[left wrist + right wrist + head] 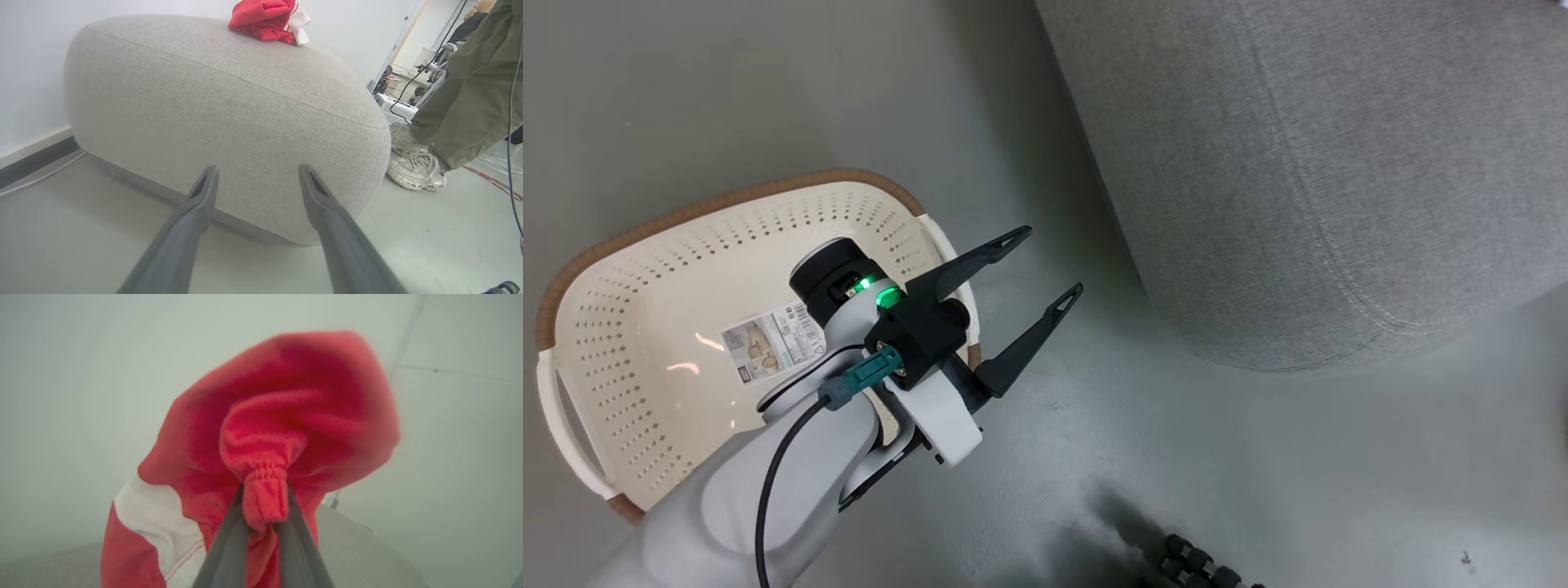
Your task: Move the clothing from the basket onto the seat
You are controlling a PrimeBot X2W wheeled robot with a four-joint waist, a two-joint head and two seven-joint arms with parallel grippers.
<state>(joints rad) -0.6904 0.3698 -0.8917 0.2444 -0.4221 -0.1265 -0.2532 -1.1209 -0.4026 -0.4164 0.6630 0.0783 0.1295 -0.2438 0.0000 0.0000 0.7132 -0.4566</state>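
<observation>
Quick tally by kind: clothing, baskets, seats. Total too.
Clothing: 2, a heap on the seat plus a piece pinched in the right gripper; possibly one garment seen twice
Basket: 1
Seat: 1
Total: 4, or 3 if the clothing is one garment

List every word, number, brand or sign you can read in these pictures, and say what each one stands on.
The paper label on the base of the basket: lines of print and a small picture, all too small and blurred to read.
Nothing else in these views carries writing that can be made out.
</observation>
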